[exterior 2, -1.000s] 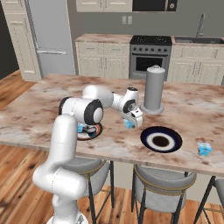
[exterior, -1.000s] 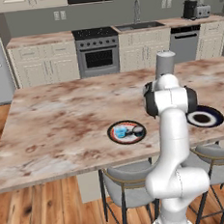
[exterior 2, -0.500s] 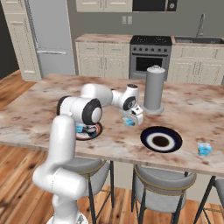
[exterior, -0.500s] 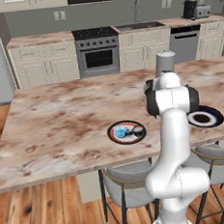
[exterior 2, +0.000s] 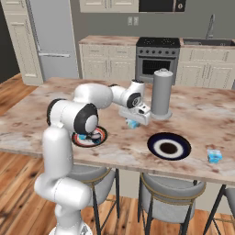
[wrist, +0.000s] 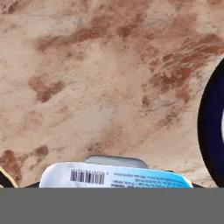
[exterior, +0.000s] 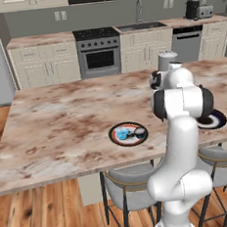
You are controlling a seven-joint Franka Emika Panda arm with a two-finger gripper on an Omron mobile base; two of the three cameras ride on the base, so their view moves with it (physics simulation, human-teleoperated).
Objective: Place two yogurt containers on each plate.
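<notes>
My gripper (exterior 2: 134, 121) is a little above the counter between the two plates, shut on a pale blue yogurt container (exterior 2: 133, 124). In the hand view its white and blue barcode lid (wrist: 116, 176) lies between my fingertips. The red-orange rimmed plate (exterior: 129, 142) holds a blue yogurt container (exterior: 121, 133) and a dark one (exterior: 139, 131). In the right base view my arm partly covers that plate (exterior 2: 98, 139). The dark blue-black rimmed plate (exterior 2: 158, 139) lies bare to the right of my gripper. Another blue yogurt container (exterior 2: 214, 156) stands near the counter's right front edge.
A tall grey cylinder (exterior 2: 161, 93) stands just behind and to the right of my gripper. Two grey stools (exterior 2: 170, 193) are tucked under the counter's front edge. A stove and cabinets line the back wall.
My jaws have come together on the blue yogurt container. The arm has lifted it a little, and the other things have hardly moved.
</notes>
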